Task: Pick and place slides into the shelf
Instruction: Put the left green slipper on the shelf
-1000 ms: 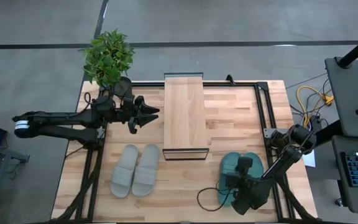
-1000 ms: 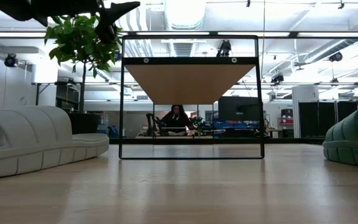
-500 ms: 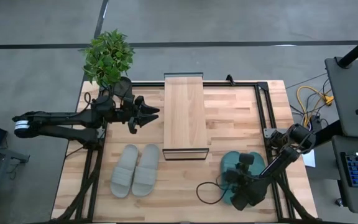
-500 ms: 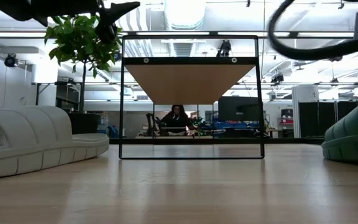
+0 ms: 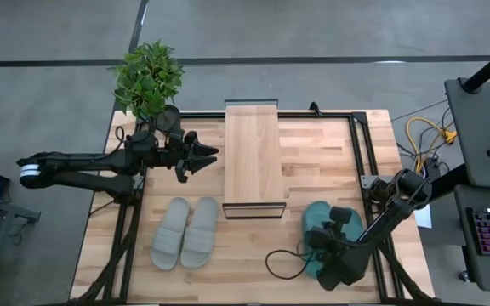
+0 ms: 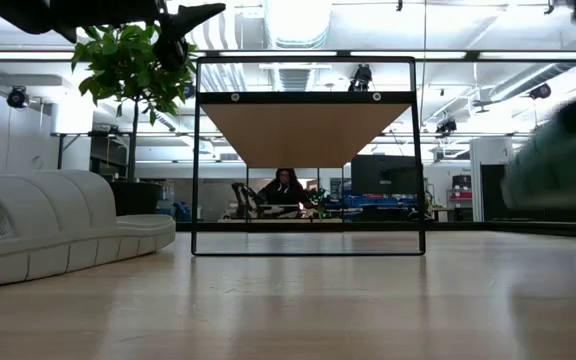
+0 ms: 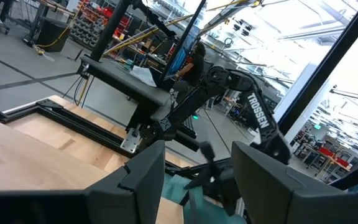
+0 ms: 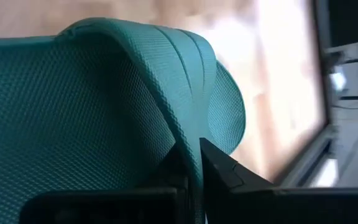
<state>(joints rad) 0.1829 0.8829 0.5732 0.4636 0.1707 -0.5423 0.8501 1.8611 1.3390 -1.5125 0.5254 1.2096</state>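
Observation:
A teal slide [image 5: 316,219] is at the near right of the table, under my right gripper [image 5: 323,240], which is shut on it. In the low view the slide [image 6: 560,150] shows as a blur raised off the table top. The pale grey pair [image 5: 185,231] lies sole-down at the near left. The shelf [image 5: 252,160], a wood plank on a thin black frame [image 6: 308,150], stands on its legs at mid-table. My left gripper [image 5: 209,156] hovers open left of the shelf, nothing between its fingers [image 7: 143,177]. My right gripper pinches the teal slide's ribbed strap at its edge [image 8: 194,140] between its two fingers [image 8: 221,167]. The fingers come slanting down from the table's near right. The slide is raised off the table in the low view; whether any part still rests there is out of frame.
A potted plant [image 5: 147,76] stands at the far left corner, behind my left arm. A black cable loop [image 5: 283,259] hangs beside my right arm. Bare table shows in front of the shelf and between the two pairs of slides. A person sits in the room beyond the shelf [image 6: 283,192].
My right gripper has taken hold of the teal slide and risen a little, tipping as it went. In the low view the slide, which rested on the table at the right, has come up off the table top. The cable loop swung through that view.

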